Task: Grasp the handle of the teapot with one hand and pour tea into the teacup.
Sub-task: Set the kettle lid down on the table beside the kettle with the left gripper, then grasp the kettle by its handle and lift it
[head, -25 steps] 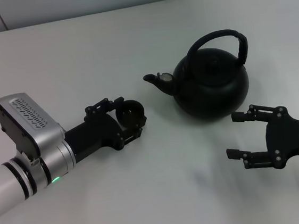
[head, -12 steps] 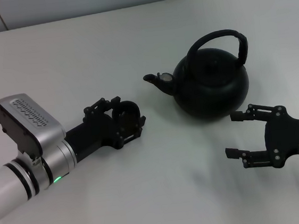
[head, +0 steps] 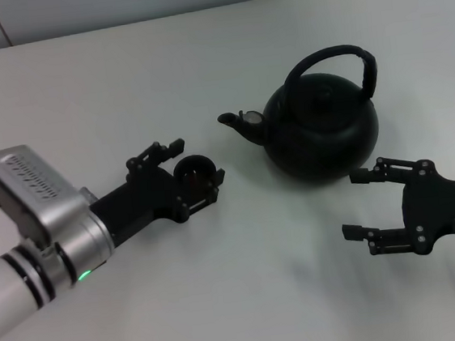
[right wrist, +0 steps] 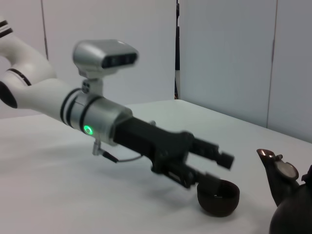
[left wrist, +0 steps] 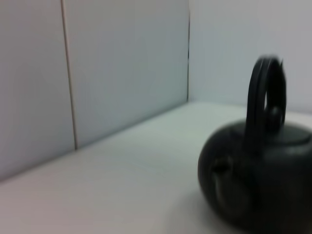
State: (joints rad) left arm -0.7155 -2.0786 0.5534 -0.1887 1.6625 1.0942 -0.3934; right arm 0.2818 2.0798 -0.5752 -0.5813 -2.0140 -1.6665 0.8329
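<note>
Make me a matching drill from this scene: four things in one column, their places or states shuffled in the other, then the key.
Things:
1. teapot
2. teacup
3. left claw
4. right claw

Places or states:
A. open, on the table's right side, in front of the pot, holding nothing
B. small and low, left of the spout, at the fingertips of one arm
C. standing upright, arched handle over its lid
D. reaching in from the left, open, its fingers to either side of the small cup

Pairs: 1-C, 2-B, 3-D, 4-A

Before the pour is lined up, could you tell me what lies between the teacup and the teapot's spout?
Nothing: in the head view, only bare white table separates the teacup from the teapot's spout.
</note>
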